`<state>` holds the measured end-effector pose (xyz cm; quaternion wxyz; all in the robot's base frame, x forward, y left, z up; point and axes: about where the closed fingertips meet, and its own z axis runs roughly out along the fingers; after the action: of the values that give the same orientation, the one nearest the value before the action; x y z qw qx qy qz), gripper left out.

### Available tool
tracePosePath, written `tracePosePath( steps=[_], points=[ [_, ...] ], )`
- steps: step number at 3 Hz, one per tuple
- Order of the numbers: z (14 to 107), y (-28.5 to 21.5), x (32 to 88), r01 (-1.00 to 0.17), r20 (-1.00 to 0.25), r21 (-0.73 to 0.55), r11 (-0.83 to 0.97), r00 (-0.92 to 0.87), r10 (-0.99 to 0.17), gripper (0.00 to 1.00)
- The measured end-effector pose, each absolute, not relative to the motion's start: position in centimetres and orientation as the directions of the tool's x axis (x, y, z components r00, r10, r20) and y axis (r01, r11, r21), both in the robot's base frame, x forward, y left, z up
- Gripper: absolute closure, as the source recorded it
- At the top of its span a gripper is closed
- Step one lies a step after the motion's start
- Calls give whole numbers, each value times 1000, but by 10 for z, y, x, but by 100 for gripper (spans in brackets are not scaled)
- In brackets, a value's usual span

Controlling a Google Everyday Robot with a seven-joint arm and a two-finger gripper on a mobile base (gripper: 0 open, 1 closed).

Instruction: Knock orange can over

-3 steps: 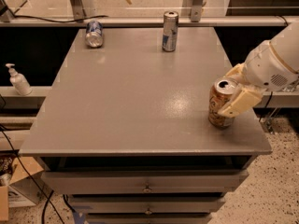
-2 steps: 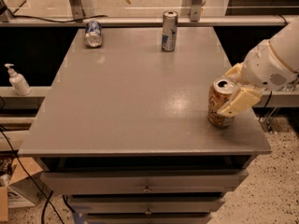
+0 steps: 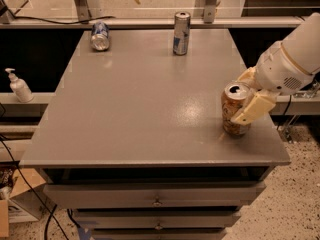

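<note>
The orange can (image 3: 231, 115) stands upright near the front right corner of the grey table (image 3: 140, 104); its silver top with the pull tab faces up. My gripper (image 3: 244, 98) comes in from the right on a white arm and sits against the can's right side. One cream finger (image 3: 254, 110) lies across the can's front right, the other (image 3: 246, 76) is behind its top. The fingers are closed on the can, which stands partly between them.
A tall slim blue-and-silver can (image 3: 181, 33) stands at the table's back middle. A short blue can (image 3: 99, 35) lies on its side at the back left. A pump bottle (image 3: 19, 85) stands on a ledge to the left. The table's right edge is close to the orange can.
</note>
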<state>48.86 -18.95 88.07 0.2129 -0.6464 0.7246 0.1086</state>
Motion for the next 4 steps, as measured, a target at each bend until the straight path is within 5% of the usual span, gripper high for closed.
tracePosePath(
  steps=[2, 4],
  points=[
    [899, -142, 535, -982, -219, -191, 8, 34, -975, 100],
    [894, -124, 547, -978, -150, -201, -48, 79, -986, 100]
  ],
)
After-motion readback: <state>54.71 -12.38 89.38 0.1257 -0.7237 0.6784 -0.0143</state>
